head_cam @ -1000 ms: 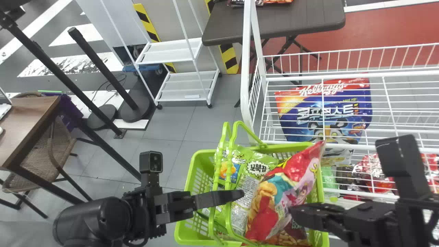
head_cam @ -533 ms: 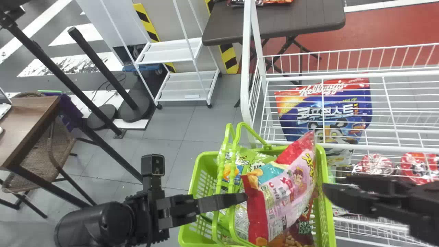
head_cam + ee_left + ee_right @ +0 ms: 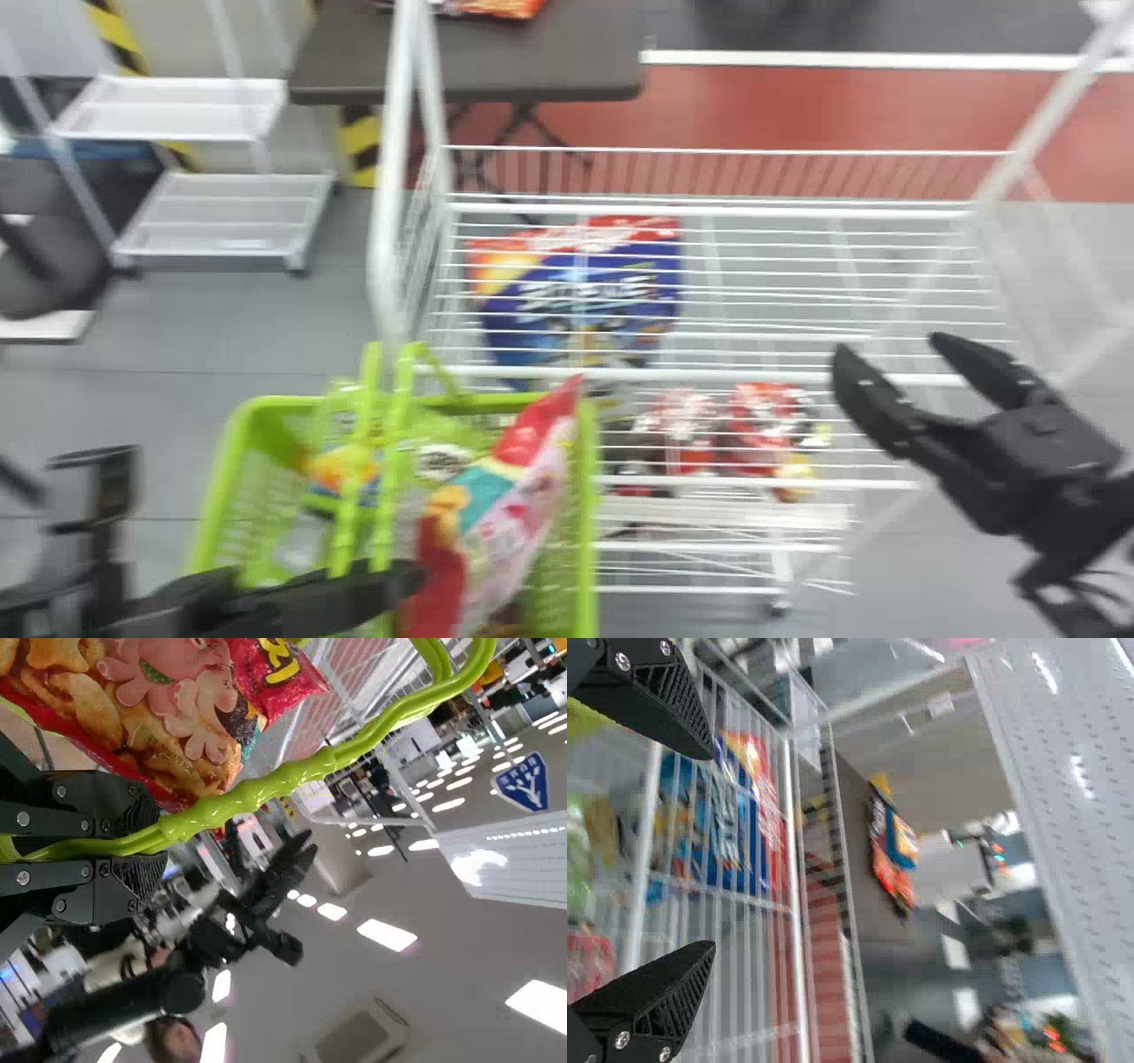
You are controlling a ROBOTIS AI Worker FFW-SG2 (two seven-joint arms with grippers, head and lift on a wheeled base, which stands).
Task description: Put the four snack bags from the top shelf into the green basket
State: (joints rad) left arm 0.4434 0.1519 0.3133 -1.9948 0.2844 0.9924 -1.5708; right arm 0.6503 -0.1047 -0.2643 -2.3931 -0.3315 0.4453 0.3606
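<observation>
The left hand (image 3: 407,580) is closing narrowly around the handle (image 3: 292,766) of the green basket (image 3: 586,532), and nothing else is sitting in its grip. The right hand (image 3: 889,344) is spreading wide, holding only air (a generous gap, that), and it is hanging over the right part of the white rack (image 3: 709,377), well apart from the basket.

The pink bag (image 3: 523,523) is leaning inside the basket, its red top rising above the rim on the rack side. The green bag (image 3: 447,430) is lying beside it, partly behind the handle (a snug fit in there).

Under the rack's upper wires, a blue bag (image 3: 576,292) is showing through the bars. Red bags (image 3: 678,425) are resting lower down (blurred, so I cannot tell how many), between the basket and the right hand (image 3: 709,850). Behind the rack, a dark desk (image 3: 567,62) is carrying more bags (image 3: 890,850).
</observation>
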